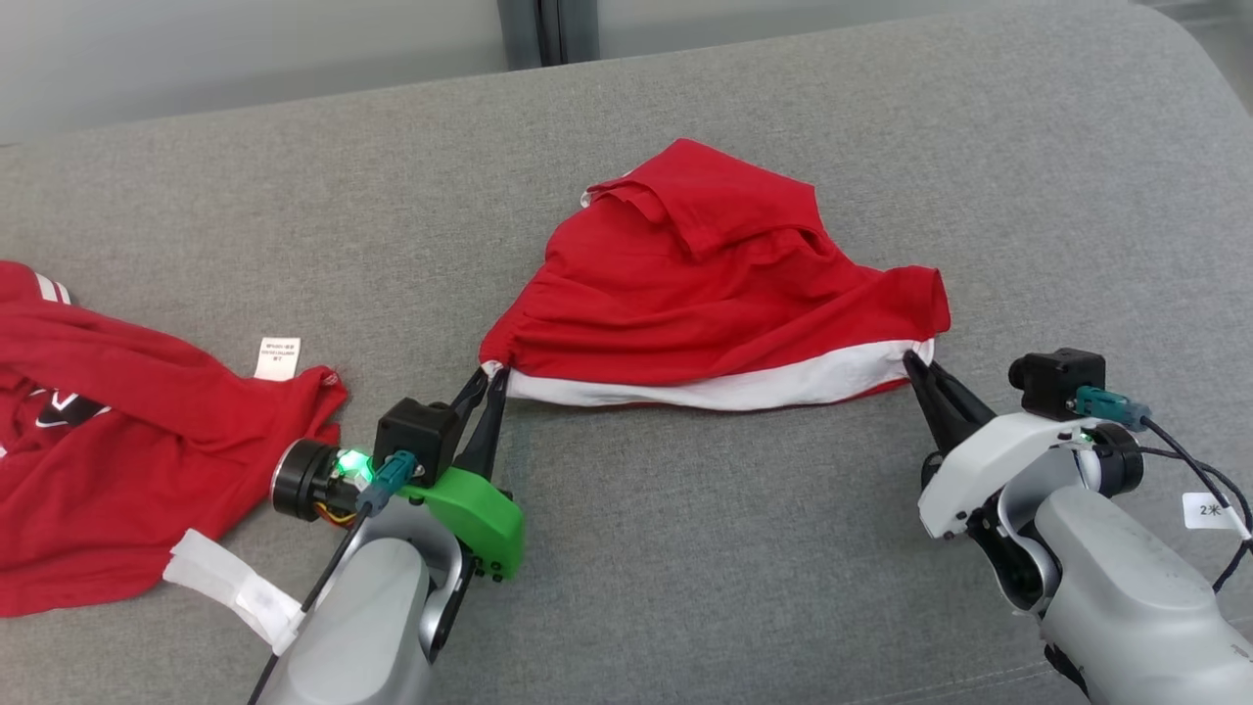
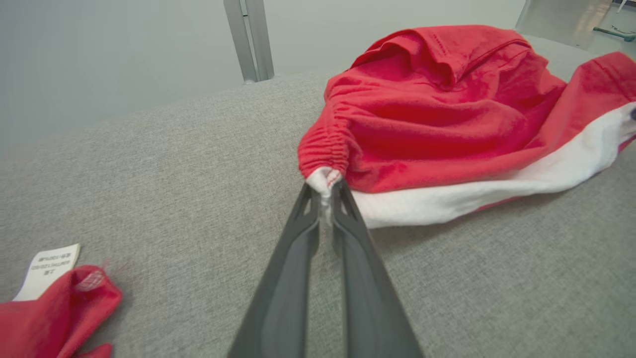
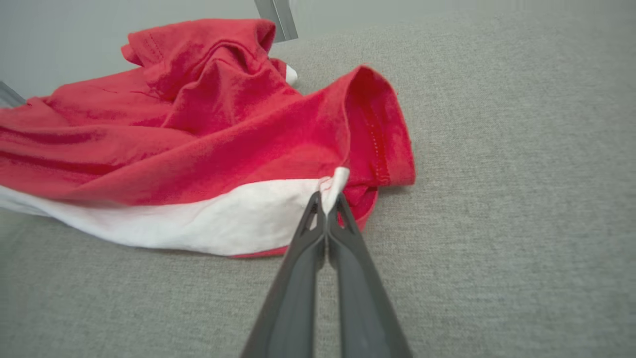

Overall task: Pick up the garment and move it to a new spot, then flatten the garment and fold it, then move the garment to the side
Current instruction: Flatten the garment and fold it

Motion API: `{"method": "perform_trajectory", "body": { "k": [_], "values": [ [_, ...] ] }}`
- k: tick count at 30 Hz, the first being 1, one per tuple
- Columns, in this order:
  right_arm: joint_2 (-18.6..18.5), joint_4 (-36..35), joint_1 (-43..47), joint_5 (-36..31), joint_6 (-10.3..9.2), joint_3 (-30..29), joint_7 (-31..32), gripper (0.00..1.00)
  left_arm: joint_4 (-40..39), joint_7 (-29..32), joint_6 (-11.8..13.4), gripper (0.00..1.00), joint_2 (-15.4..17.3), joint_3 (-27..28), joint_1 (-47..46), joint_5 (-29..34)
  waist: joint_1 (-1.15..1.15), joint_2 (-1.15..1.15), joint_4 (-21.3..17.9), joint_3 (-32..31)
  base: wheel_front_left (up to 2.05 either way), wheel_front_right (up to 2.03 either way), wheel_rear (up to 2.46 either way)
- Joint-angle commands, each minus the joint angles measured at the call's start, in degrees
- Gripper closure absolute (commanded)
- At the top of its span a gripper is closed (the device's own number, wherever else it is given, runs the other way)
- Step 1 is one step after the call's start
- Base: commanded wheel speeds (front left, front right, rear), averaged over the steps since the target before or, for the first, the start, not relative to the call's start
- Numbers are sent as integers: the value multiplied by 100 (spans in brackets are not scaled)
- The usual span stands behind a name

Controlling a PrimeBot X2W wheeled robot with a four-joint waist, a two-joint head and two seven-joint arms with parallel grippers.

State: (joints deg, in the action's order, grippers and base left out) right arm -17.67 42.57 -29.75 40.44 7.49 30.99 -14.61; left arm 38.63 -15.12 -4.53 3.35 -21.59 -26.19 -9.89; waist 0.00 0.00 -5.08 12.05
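1. Your red cloth garment with a white band (image 1: 705,294) lies crumpled near the middle of the grey upholstered sofa (image 1: 685,568).
2. Your left hand (image 1: 487,377) is clamped on its left white corner.
3. Your right hand (image 1: 918,364) pinches the right white corner.
4. A second red garment with a white label (image 1: 98,431) lies at the sofa's left edge.

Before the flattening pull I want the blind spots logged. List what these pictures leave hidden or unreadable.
- Second red garment, head view: cut off by the left edge, so its full shape and print are unknown.
- White label at its corner, left wrist view: print too small to read.
- Red-and-white garment, every view: bunched folds hide its layout; its underside lies unseen against the grey cushion.
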Motion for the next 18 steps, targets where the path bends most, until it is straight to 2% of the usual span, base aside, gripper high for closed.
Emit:
{"method": "perform_trajectory", "body": {
  "k": [1, 6, 10, 18],
  "values": [
    [-60, -107, 14, 43, 1, 22, -43, 100, 6, -4, 11, 100, 60, 34, 83, -22, 0, 0, -13, -92, 0, 0, 0],
    [-243, -774, -58, 29, 1, -11, -60, 100, 11, 25, -93, 100, 171, 69, 30, -185, 0, 0, -102, -318, 0, 0, 0],
    [-349, -1470, -167, -183, 1, -347, -64, 100, -224, 183, -187, 100, 305, 47, -287, -290, 0, 0, -155, -506, 0, 0, 0],
    [-546, -2459, -751, -801, 1, -673, -62, 100, -1101, 974, -286, 100, 625, -21, -1439, -646, 0, 0, -235, -924, 0, 0, 0]
  ]
}}
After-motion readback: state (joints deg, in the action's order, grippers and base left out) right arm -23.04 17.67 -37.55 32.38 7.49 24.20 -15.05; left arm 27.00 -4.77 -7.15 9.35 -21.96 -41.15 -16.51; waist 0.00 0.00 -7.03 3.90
